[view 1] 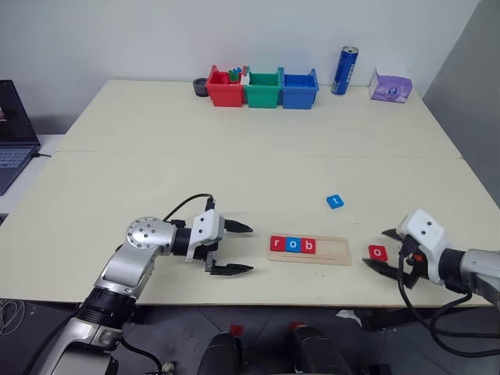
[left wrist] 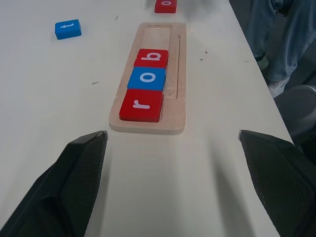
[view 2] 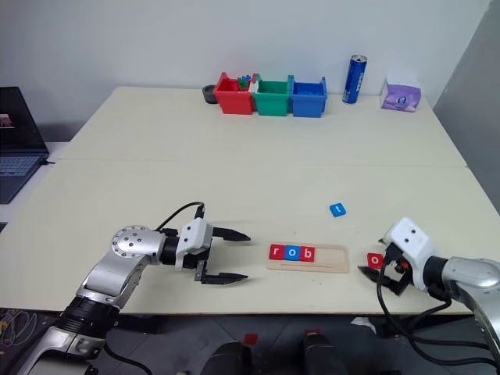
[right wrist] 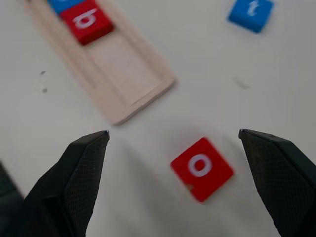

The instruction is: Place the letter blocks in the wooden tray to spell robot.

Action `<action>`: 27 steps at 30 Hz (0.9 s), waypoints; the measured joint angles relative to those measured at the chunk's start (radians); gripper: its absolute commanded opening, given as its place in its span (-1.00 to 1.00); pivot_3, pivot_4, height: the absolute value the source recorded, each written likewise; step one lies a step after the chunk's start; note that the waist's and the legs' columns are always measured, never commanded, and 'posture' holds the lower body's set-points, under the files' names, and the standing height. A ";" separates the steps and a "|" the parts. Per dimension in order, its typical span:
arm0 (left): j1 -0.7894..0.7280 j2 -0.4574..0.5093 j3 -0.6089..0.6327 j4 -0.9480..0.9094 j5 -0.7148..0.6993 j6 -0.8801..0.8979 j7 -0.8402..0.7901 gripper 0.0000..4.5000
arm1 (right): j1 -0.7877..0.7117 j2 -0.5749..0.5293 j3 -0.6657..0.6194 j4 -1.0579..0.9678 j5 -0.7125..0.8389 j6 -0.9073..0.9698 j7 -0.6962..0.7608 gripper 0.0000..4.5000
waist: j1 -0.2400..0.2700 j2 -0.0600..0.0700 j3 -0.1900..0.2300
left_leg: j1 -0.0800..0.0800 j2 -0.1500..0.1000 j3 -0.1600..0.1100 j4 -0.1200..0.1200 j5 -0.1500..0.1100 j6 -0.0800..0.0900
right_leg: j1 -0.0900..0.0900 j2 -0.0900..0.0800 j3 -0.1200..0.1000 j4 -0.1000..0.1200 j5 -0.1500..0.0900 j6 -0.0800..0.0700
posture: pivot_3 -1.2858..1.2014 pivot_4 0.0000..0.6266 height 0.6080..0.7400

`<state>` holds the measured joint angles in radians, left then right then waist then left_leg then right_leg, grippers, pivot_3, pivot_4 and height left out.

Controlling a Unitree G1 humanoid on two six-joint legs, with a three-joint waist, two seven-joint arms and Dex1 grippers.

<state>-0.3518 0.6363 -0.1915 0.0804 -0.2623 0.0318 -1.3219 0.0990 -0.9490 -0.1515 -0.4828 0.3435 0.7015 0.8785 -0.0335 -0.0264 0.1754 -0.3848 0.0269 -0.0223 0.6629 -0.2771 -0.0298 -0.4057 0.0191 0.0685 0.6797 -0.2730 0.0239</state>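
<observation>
My right pincer (view 1: 382, 251) stands wide and holds nothing, low over the worktop (view 1: 234, 156) close to its near edge, toward the right corner. The red o block (right wrist: 202, 169) lies flat on the worktop between its two fingers, touching neither as far as I can tell. Just beyond it toward the middle of the near edge is the wooden tray (view 1: 332, 251), lying lengthwise along that edge. In its groove sit a red r block (left wrist: 141, 105), a blue o block (left wrist: 147, 79) and a red b block (left wrist: 152, 58), edge to edge from the tray's left end; the right part of the groove is bare wood. The blue t block (view 1: 334, 201) lies loose on the worktop farther from the near edge than the tray, apart from it and from the red o block.

My left pincer (view 1: 242, 248) is wide too and holds nothing, hovering near the near edge, pointing at the tray's left end, just short of it.

Along the far edge stand a red bin (view 1: 225, 90), a green bin (view 1: 263, 91) and a blue bin (view 1: 299, 90) side by side, then a blue can (view 1: 344, 70) and a purple tissue pack (view 1: 391, 86) toward the far right corner.
</observation>
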 measured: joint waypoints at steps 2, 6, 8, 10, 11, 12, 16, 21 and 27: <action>0.002 -0.001 0.000 0.000 0.000 -0.003 0.000 1.00 | -0.014 -0.028 0.032 0.078 -0.025 -0.066 0.042 0.99 | -0.001 0.000 0.000 | 0.000 0.000 0.000 0.000 0.000 0.000 | 0.000 0.000 0.000 0.000 0.000 0.000 | 0.03 -0.52 1.00; 0.011 -0.001 -0.001 0.001 0.002 -0.016 -0.001 1.00 | -0.096 -0.051 0.091 0.201 -0.071 -0.164 0.099 0.99 | 0.000 0.000 0.000 | 0.000 0.000 0.000 0.000 0.000 0.000 | 0.000 0.000 0.000 0.000 0.000 0.000 | 0.03 -0.52 1.00; 0.013 -0.001 -0.001 0.001 0.003 -0.018 -0.001 1.00 | -0.139 -0.056 0.121 0.259 -0.091 -0.201 0.125 0.99 | 0.001 -0.001 0.000 | 0.000 0.000 0.000 0.000 0.000 0.000 | 0.000 0.000 0.000 0.000 0.000 0.000 | 0.03 -0.52 1.00; 0.014 -0.001 -0.001 0.001 0.004 -0.018 -0.001 1.00 | -0.169 -0.058 0.144 0.298 -0.099 -0.223 0.151 0.99 | 0.002 -0.001 0.001 | 0.000 0.000 0.000 0.000 0.000 0.000 | 0.000 0.000 0.000 0.000 0.000 0.000 | 0.03 -0.52 1.00; 0.015 0.000 -0.001 0.002 0.004 -0.018 -0.001 1.00 | -0.185 -0.060 0.161 0.319 -0.104 -0.233 0.170 0.99 | 0.002 -0.001 0.001 | 0.000 0.001 0.000 0.000 0.000 0.000 | 0.000 0.000 0.000 0.000 0.000 0.000 | 0.03 -0.52 1.00; 0.016 0.001 -0.001 0.002 0.005 -0.019 -0.001 1.00 | -0.198 -0.062 0.176 0.336 -0.112 -0.239 0.186 0.99 | 0.002 -0.001 0.001 | 0.000 0.001 0.000 0.000 0.000 0.000 | 0.000 -0.001 0.000 0.000 0.000 0.000 | 0.03 -0.52 1.00; 0.019 0.005 -0.001 0.001 0.006 -0.019 -0.001 1.00 | -0.240 -0.074 0.215 0.382 -0.130 -0.255 0.245 0.99 | 0.002 -0.001 0.001 | 0.000 0.001 0.000 0.001 0.000 0.000 | 0.000 -0.001 0.000 0.000 0.000 0.000 | 0.03 -0.52 1.00; 0.017 0.005 -0.001 0.001 0.006 -0.017 0.001 1.00 | -0.281 -0.073 0.237 0.419 -0.155 -0.269 0.271 0.29 | 0.002 -0.001 0.000 | 0.000 0.001 0.000 0.001 0.000 0.000 | 0.000 -0.001 0.000 0.001 0.000 0.000 | 0.03 -0.52 1.00; 0.017 0.005 0.000 0.000 0.006 -0.013 0.002 1.00 | -0.290 -0.073 0.241 0.426 -0.163 -0.276 0.280 -0.35 | 0.002 -0.001 0.000 | 0.000 0.001 0.000 0.001 0.000 0.000 | 0.000 -0.001 0.000 0.001 0.000 0.000 | 0.03 -0.52 1.00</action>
<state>-0.3345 0.6414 -0.1920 0.0802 -0.2565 0.0189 -1.3194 -0.1908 -1.0219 0.0900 -0.0566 0.1808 0.4260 1.1588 -0.0310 -0.0270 0.1759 -0.3846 0.0283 -0.0227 0.6639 -0.2770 -0.0298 -0.4054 0.0178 0.0684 0.6804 -0.2728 0.0238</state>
